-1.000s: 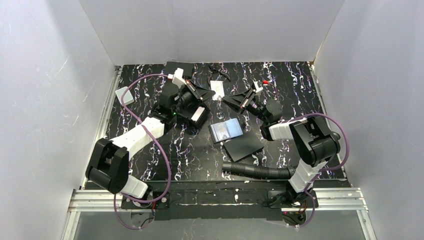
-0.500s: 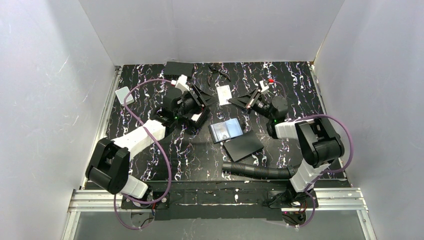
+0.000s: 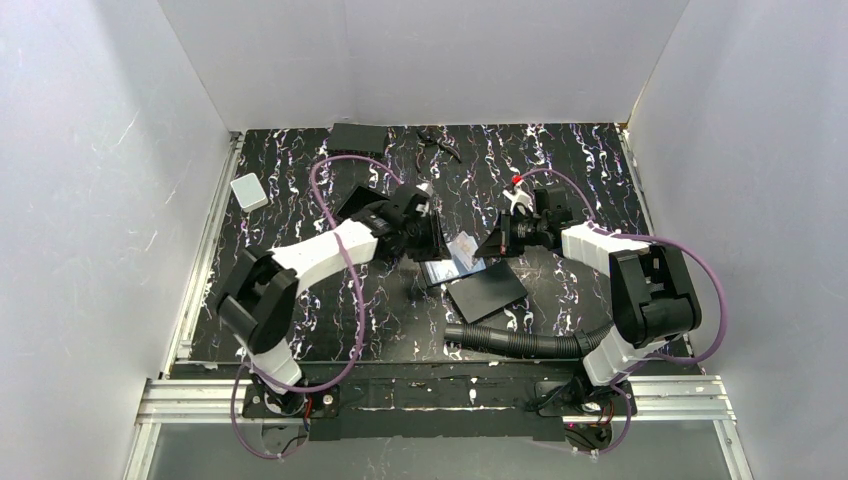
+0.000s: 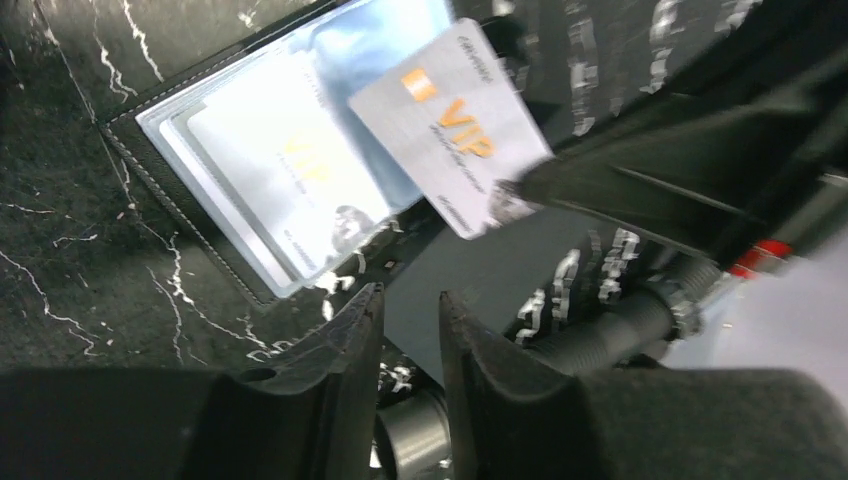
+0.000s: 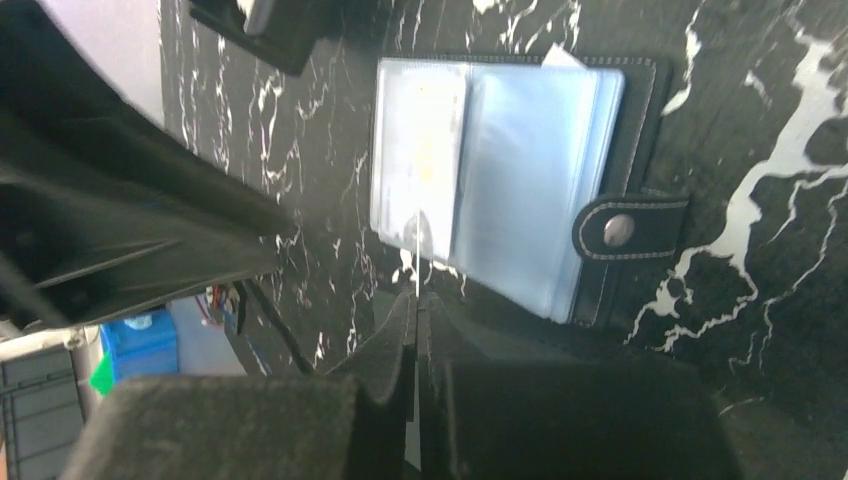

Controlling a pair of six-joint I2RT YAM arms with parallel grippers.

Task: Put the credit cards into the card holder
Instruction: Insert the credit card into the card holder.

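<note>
The card holder lies open in the middle of the table, black with clear pockets and a snap strap. One pale credit card sits in a pocket. My right gripper is shut on a second credit card, a silver one with orange VIP print, tilted over the holder's edge. That card shows edge-on between the shut jaws. My left gripper hovers at the holder's left side. Its jaws stand a narrow gap apart with nothing between them.
A matte black sheet lies just in front of the holder, and a black ribbed hose in front of that. A small pale box sits at the left edge. A black box and a black tool are at the back.
The right gripper took the card from the left gripper in the air and carried it to the holder. The left arm swung right and inward to the holder's left side.
</note>
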